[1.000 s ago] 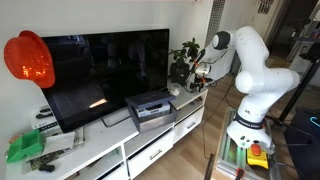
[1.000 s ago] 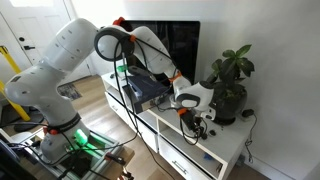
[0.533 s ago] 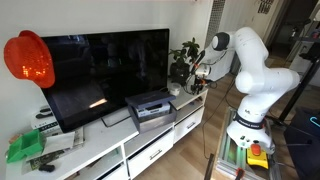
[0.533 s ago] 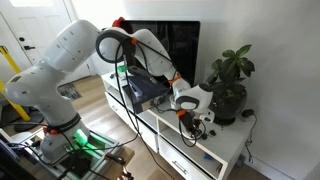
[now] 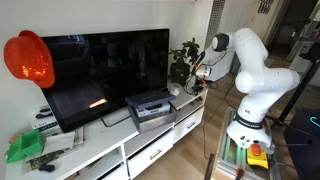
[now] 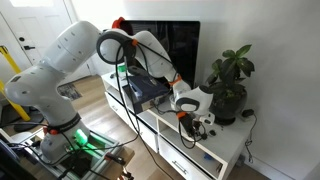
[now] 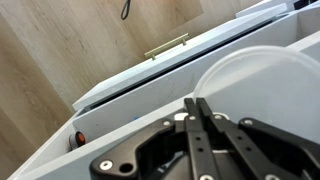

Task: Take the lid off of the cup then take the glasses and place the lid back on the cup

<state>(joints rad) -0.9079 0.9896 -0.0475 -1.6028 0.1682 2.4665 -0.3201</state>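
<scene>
In the wrist view a round translucent lid (image 7: 262, 88) lies on the white cabinet top, with no cup to be seen beneath it. My gripper (image 7: 197, 103) has its two dark fingers pressed together right at the lid's near rim, pinching its thin edge. In both exterior views the gripper (image 5: 199, 76) (image 6: 191, 119) hangs low over the end of the cabinet, beside the potted plant (image 6: 230, 85). There the cup is too small and too covered by the hand to make out. I cannot make out the glasses in any view.
A big dark TV (image 5: 110, 68) and a grey box-shaped device (image 5: 150, 108) stand on the long white cabinet (image 5: 140, 150). The plant (image 5: 184, 60) stands close behind the gripper. The cabinet's front edge (image 7: 150, 75) drops to a wooden floor (image 7: 60, 50).
The jaws have gone from wide open to shut at the lid's rim. The arm has stayed almost where it was.
</scene>
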